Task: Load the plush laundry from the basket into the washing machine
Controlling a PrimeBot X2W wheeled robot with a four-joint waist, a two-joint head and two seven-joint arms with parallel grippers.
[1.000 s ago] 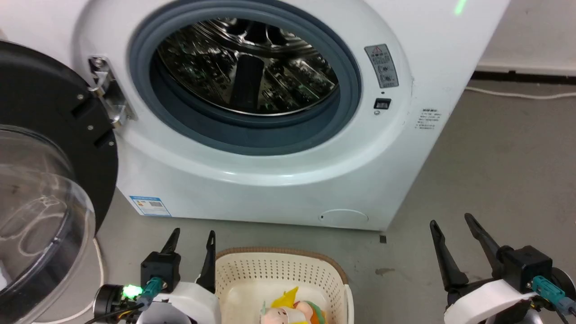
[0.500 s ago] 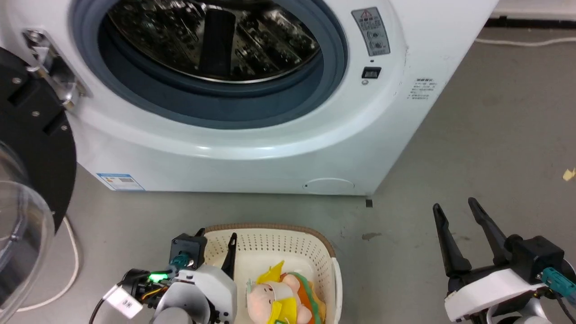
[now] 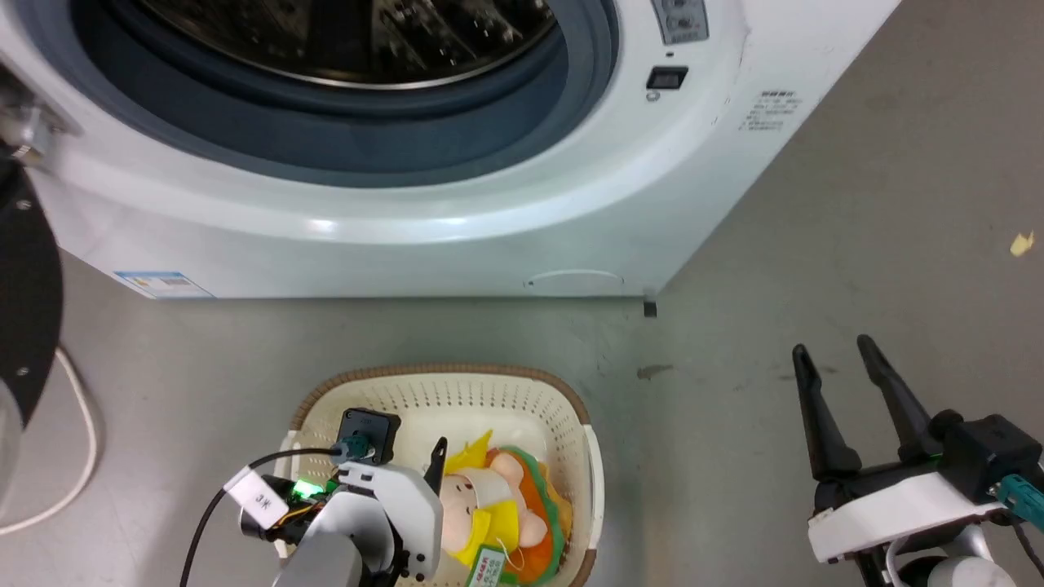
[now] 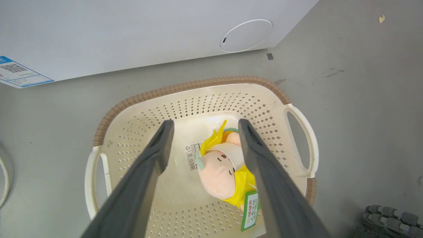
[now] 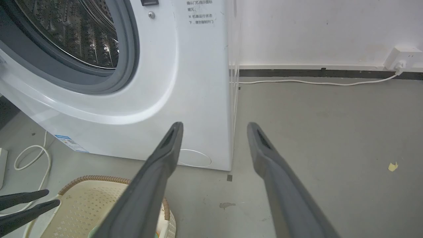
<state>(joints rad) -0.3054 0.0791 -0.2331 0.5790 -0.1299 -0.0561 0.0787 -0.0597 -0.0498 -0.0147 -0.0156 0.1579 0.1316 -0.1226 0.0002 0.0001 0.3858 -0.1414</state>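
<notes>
My left claw has swung in over the basket now, wide open above the plush toy. The right claw is open too, just idling. Grab's next, I reckon.

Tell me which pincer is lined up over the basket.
The left pincer: open, it points down into the basket at the plush laundry. The right pincer hangs open over the floor, off to the basket's right.

Plush laundry in basket
</notes>
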